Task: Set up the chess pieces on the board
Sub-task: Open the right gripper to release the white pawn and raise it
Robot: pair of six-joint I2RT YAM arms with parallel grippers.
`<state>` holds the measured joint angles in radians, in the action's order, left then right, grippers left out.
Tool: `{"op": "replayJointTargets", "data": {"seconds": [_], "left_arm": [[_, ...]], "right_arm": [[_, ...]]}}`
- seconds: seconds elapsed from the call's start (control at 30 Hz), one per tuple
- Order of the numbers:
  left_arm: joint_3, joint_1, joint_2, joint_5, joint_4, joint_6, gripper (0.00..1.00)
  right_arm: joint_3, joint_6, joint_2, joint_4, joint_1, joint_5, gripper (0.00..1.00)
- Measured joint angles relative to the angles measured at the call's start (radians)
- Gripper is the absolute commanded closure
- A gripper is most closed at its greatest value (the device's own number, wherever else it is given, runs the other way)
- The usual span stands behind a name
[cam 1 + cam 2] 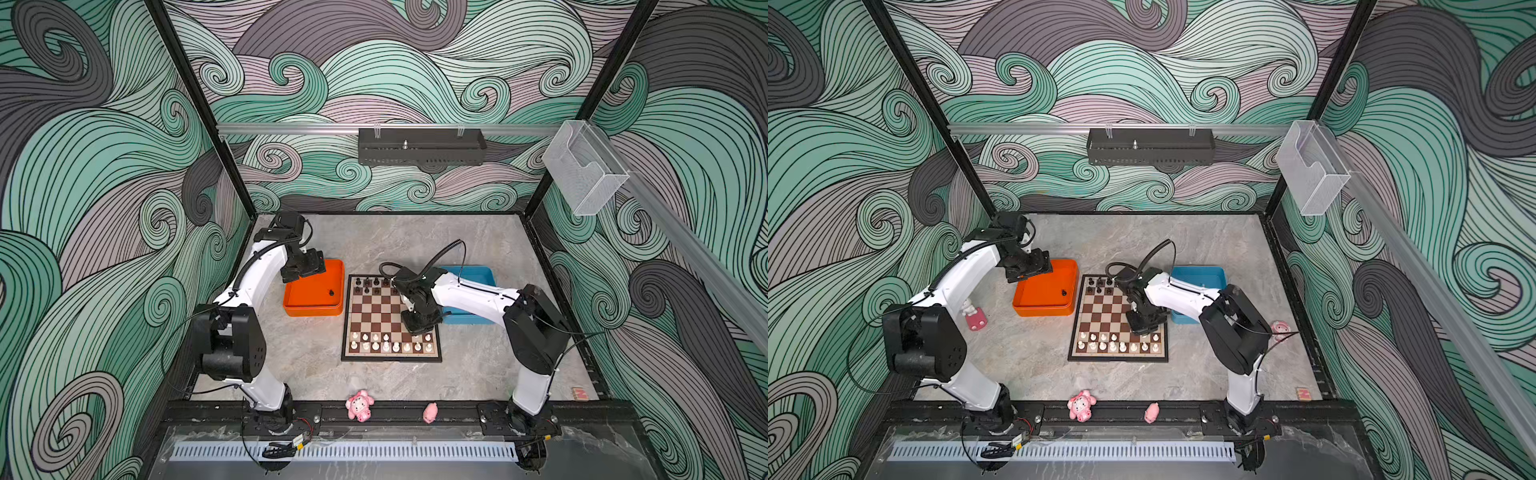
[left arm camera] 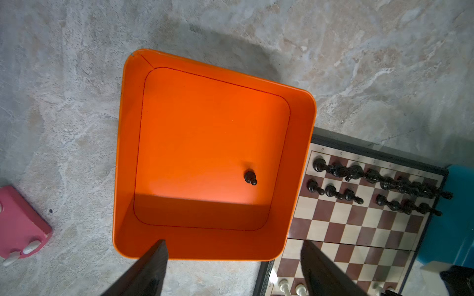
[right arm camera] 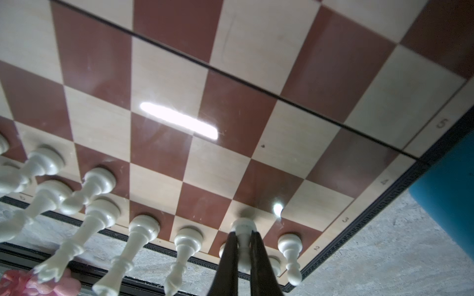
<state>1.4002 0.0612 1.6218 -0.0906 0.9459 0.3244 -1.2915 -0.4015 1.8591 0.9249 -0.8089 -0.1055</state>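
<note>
One board [image 1: 376, 316] lies mid-table, with an orange tray [image 1: 311, 311] just beside its far left and a blue tray [image 1: 469, 274] to its right. The left gripper [image 2: 234, 242] hangs over the orange tray, jaws wide and empty. The right gripper [image 3: 243, 235] is pinched on a white pawn [image 3: 243, 225] at the board's near right. I cannot tell whether its base touches the square. Black pieces [image 1: 368, 284] line the far rows and white pieces [image 1: 386, 343] the near ones. One black pawn [image 2: 250, 177] lies alone in the orange tray. I'd judge these light, hard, glossy and slippery, best gripped on the slim stem below the head.
</note>
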Motion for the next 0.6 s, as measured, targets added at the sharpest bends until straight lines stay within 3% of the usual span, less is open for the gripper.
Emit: {"op": "replayJointTargets", "data": {"seconds": [0.3,0.6], "left_arm": [[0.0,0.0,0.0,-0.002,-0.001,0.0,0.16],[0.0,0.0,0.005,-0.007,-0.002,0.0,0.16]], "right_arm": [[0.007,-0.003,0.008,0.002,0.0,0.0,0.91],[0.007,-0.003,0.008,0.003,0.0,0.0,0.83]]}}
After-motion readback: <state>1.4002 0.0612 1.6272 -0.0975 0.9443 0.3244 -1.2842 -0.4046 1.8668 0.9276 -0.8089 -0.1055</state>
